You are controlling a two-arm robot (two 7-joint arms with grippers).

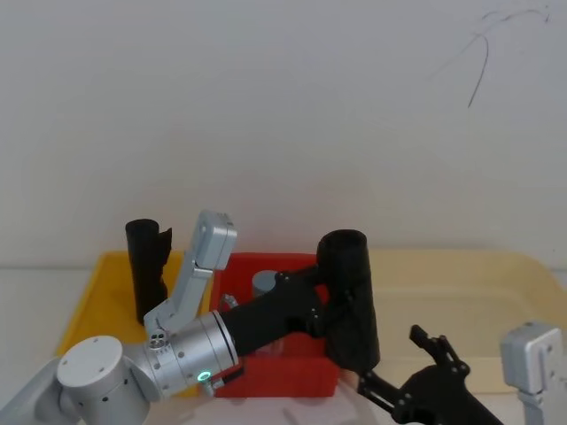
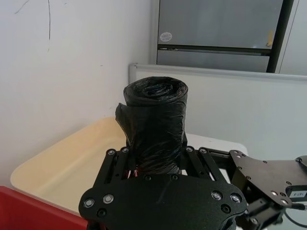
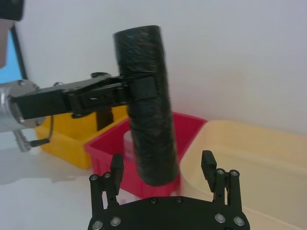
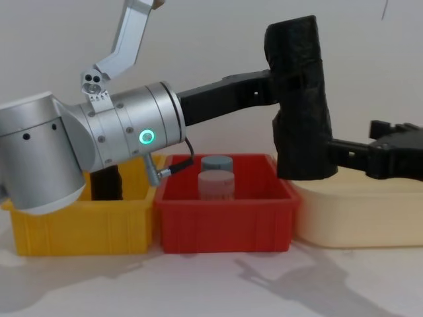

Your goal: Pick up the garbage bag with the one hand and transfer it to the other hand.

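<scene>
Well, the biggest thing is the fat silver left arm (image 4: 99, 142) with its green light, reaching across the bins. At its end, the one hand (image 4: 291, 86) is squeezed tight around the garbage bag (image 4: 301, 99). It grips the thick black roll a little above the middle. The top of the roll sticks up above the fingers and a longer part hangs down below them. The bag is up in the air and leans a little.

Under that hand sit three tubs in a row. The wide cream tub (image 4: 357, 218) is below and past the bag. The red bin (image 4: 225, 224) is right under the hand's long black neck. The yellow bin (image 4: 79, 228) is back by the silver arm.

The other hand (image 1: 403, 363) comes in from the right, low down by the bottom end of the bag. Its two fingers (image 3: 207, 160) are spread wide apart, and from its wrist camera the bag's lower end shows between them. I cannot tell if either finger touches the bag.

A small jar (image 4: 216, 175) with a grey lid stands in the red bin. A slim black roll (image 1: 146, 266) stands in the yellow bin; from the chest the silver arm hides most of it. The bag hides the far finger of the one hand. The right arm is cut off at the edge.
</scene>
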